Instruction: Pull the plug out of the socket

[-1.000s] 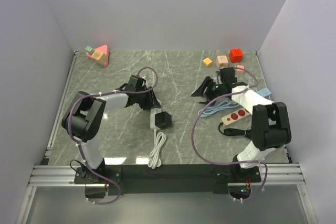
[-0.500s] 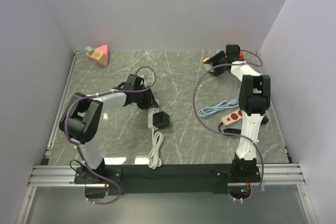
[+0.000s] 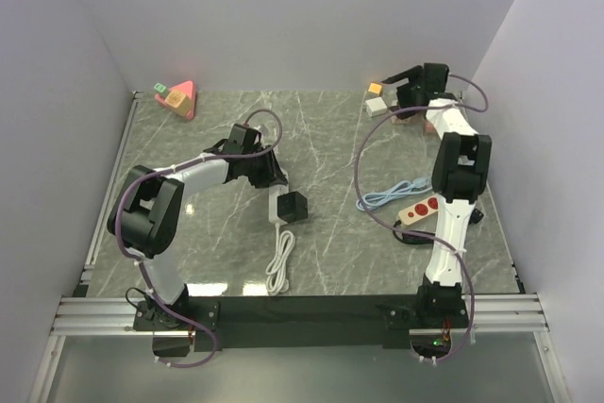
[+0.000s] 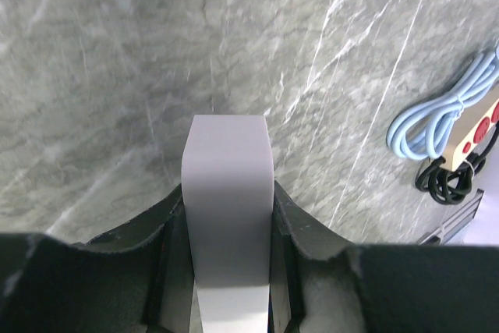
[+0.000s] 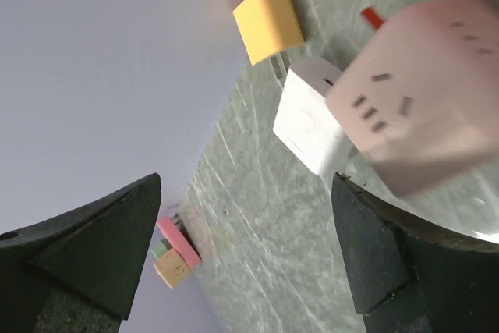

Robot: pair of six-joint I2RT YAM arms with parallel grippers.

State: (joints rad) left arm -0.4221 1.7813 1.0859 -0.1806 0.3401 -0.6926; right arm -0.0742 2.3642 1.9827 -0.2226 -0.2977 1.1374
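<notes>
A white socket bar (image 3: 276, 207) lies on the marble table with a black cube plug (image 3: 294, 207) against its right side and a coiled white cable (image 3: 279, 269) trailing toward me. My left gripper (image 3: 265, 176) is shut on the bar's far end. In the left wrist view the white bar (image 4: 228, 169) fills the gap of the left gripper (image 4: 228, 202), and the plug is hidden. My right gripper (image 3: 401, 93) stands open at the far right corner, holding nothing; in its wrist view the right gripper (image 5: 245, 193) spans bare table.
A yellow block (image 5: 269, 21), a white cube (image 5: 316, 126) and a pink cube (image 5: 417, 122) lie just by the right gripper. A beige power strip with red buttons (image 3: 422, 208) and a blue cable (image 3: 387, 195) lie at the right. A pink triangular toy (image 3: 179, 98) sits at the far left.
The right arm has swung from mid-table to the far right corner and its jaws have opened wide. The left gripper with the socket bar has shifted slightly away from me.
</notes>
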